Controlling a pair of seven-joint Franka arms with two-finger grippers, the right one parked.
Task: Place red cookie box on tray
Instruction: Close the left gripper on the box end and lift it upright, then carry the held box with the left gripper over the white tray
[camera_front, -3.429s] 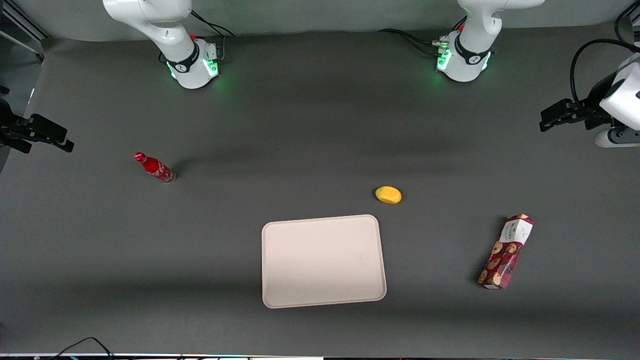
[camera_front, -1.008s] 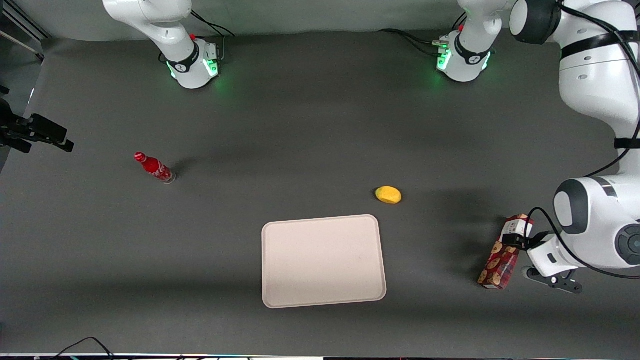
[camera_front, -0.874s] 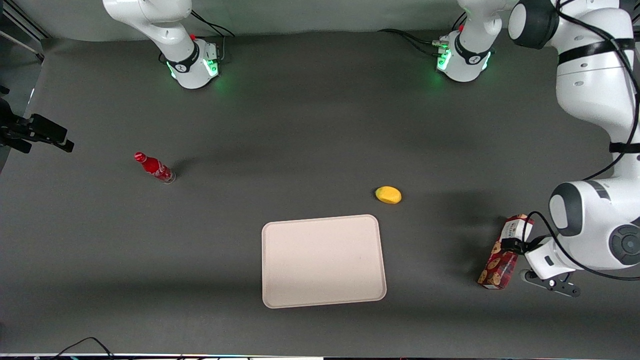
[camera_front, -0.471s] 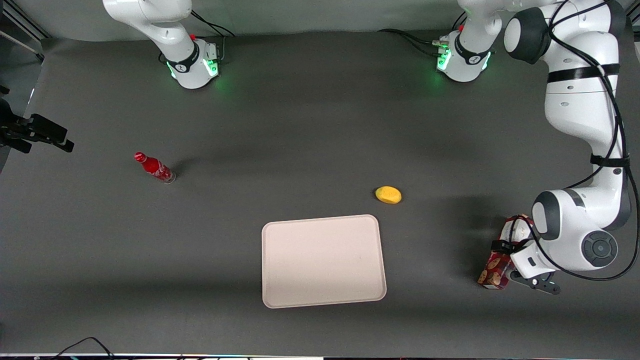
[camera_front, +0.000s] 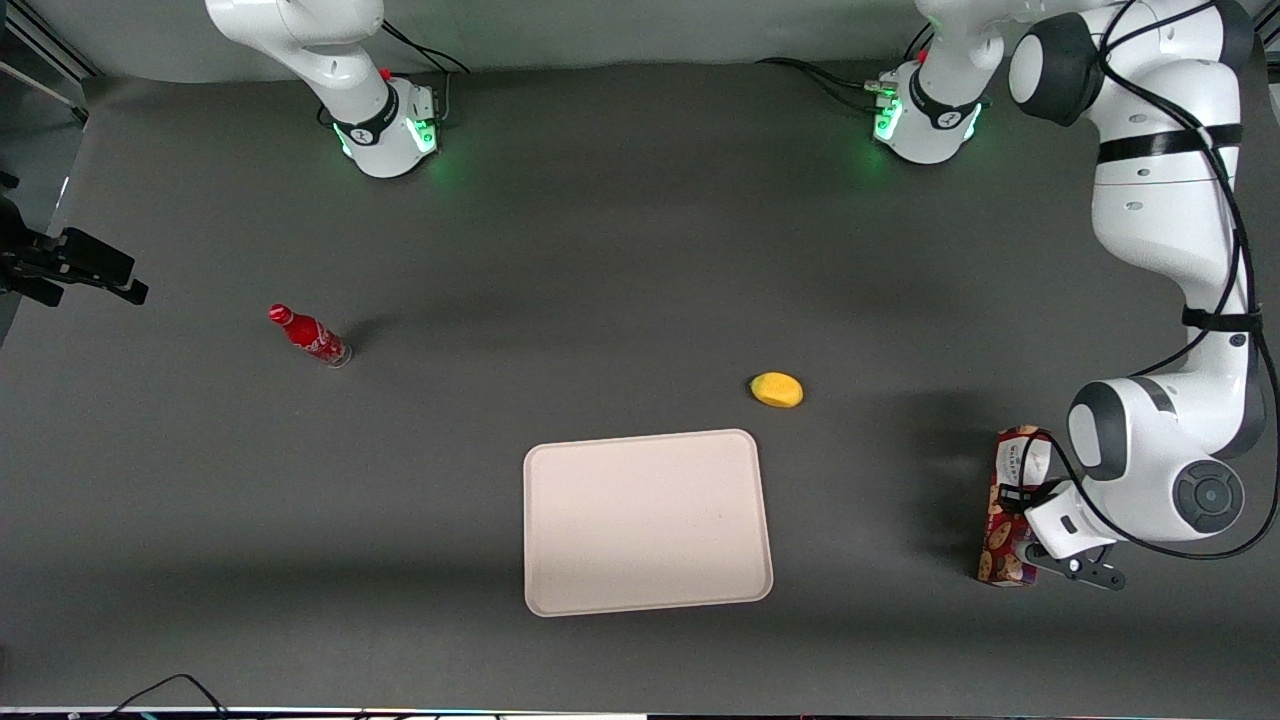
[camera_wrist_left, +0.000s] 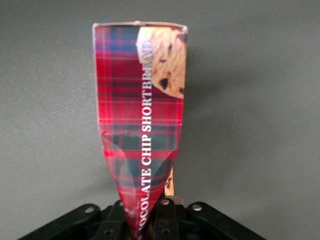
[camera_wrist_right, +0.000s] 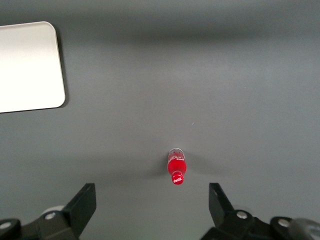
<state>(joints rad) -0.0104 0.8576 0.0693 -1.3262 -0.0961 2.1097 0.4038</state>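
Note:
The red cookie box (camera_front: 1008, 520), a long dark-red plaid carton with cookie pictures, is at the working arm's end of the table, well away from the tray. Its long side points toward the front camera. My left gripper (camera_front: 1018, 493) is shut on the red cookie box about halfway along it. In the left wrist view the red cookie box (camera_wrist_left: 142, 115) runs out from the gripper (camera_wrist_left: 150, 220), and its walls are pinched in between the fingers. The tray (camera_front: 648, 522), flat and pale cream, lies near the table's middle with nothing on it.
A yellow lemon-like fruit (camera_front: 777, 390) lies just past the tray's corner, farther from the front camera. A small red bottle (camera_front: 310, 337) stands toward the parked arm's end. The right wrist view shows that bottle (camera_wrist_right: 176, 167) and a corner of the tray (camera_wrist_right: 30, 67).
The left arm came in over the box and its gripper shut on it. The box swung from a slant to lie straight toward the front camera.

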